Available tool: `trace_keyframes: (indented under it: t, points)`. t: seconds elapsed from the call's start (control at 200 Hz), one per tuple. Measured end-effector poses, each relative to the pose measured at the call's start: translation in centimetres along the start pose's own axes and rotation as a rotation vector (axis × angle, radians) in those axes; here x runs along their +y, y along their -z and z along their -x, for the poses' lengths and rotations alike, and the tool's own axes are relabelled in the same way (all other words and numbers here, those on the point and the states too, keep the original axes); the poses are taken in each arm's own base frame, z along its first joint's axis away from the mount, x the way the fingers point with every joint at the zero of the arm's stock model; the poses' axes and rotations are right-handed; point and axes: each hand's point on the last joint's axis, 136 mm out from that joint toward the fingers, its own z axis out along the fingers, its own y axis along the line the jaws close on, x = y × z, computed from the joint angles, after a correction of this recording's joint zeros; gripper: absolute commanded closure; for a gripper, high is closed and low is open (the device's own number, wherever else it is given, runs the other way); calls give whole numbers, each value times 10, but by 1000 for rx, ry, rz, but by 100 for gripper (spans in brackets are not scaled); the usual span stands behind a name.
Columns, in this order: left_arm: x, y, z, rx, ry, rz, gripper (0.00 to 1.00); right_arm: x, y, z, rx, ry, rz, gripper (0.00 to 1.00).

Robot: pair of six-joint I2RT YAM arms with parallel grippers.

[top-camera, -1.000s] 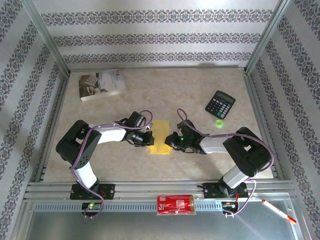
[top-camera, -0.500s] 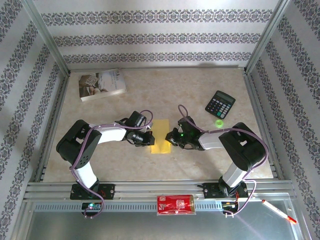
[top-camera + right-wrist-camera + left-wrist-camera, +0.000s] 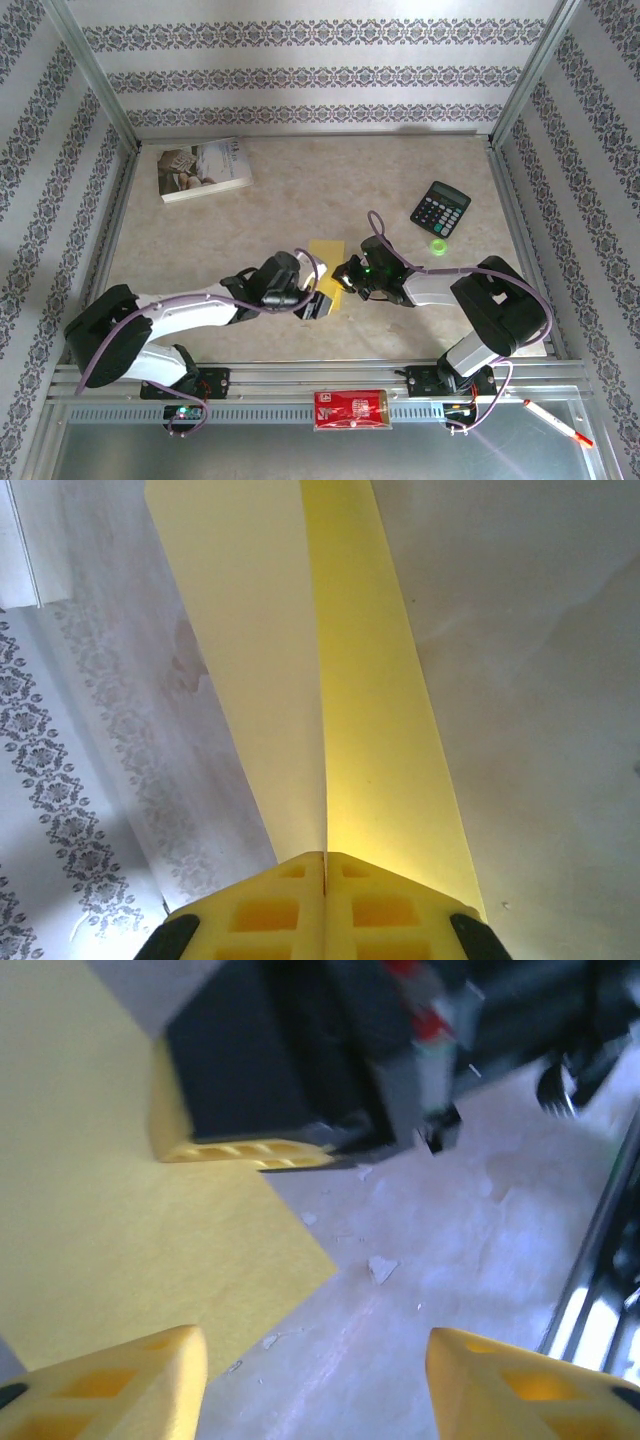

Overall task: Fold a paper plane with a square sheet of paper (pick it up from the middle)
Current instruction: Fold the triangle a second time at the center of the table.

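Right gripper [image 3: 323, 868]: fully closed, pinching the square sheet of paper [image 3: 350, 680], which is stretching ahead of it.
Left gripper [image 3: 310, 1375]: gaping empty, sheet lying ahead-left.
Progress: first centre fold seemingly forming; nose and wing folds remaining.

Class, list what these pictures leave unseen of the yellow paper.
- Top view: part of the square sheet of paper, hidden by the left gripper and right gripper.
- Left wrist view: its left side, cut by the frame.
- Right wrist view: its far end, cut by the top edge.
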Motion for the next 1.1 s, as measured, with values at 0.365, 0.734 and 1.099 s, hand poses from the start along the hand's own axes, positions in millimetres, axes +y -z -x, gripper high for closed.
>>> trace_keyframes:
  t: [0.365,0.734,1.099]
  points:
    - [14,-33,-19,64,-260,173,36,-3,-2,0,2,-22,-8,100]
    - [14,-36,0,39,-303,202,71,-7,-4,0,5,-31,-20,100]
    - [15,-35,-3,52,-303,209,97,-8,-6,1,5,-30,-19,100]
